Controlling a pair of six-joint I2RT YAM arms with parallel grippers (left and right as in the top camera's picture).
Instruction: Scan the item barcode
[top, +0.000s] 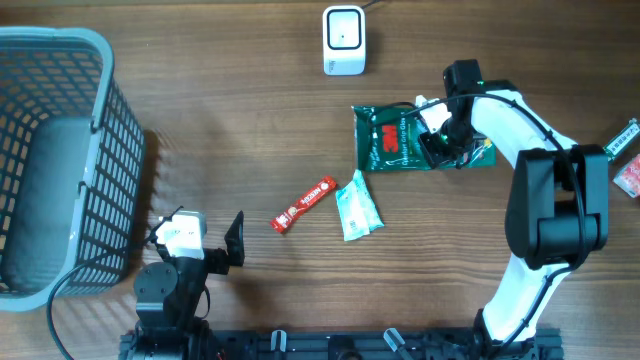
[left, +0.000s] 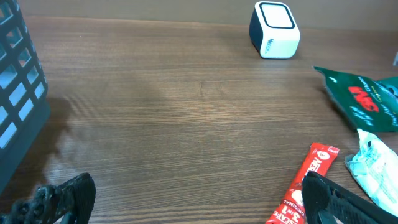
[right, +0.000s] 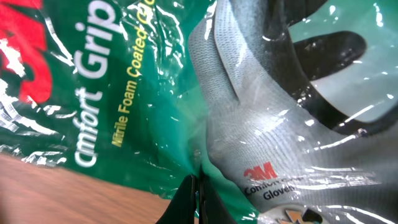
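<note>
At the left of the table (top: 250, 130), the grey basket (top: 120, 150) shows only its own mesh inside. The right fingers (right: 181, 202) are clamped on the green glove packet (top: 395, 140) near the scanner (top: 343, 40). The left fingers (left: 68, 196) stand wide apart and hold nothing.

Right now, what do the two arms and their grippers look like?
The right arm has white rounded links and bulky black joints. The left arm shows a black body and a white block at its wrist. The left gripper and the right gripper have black fingers. A black cable curves beside the left arm.
</note>
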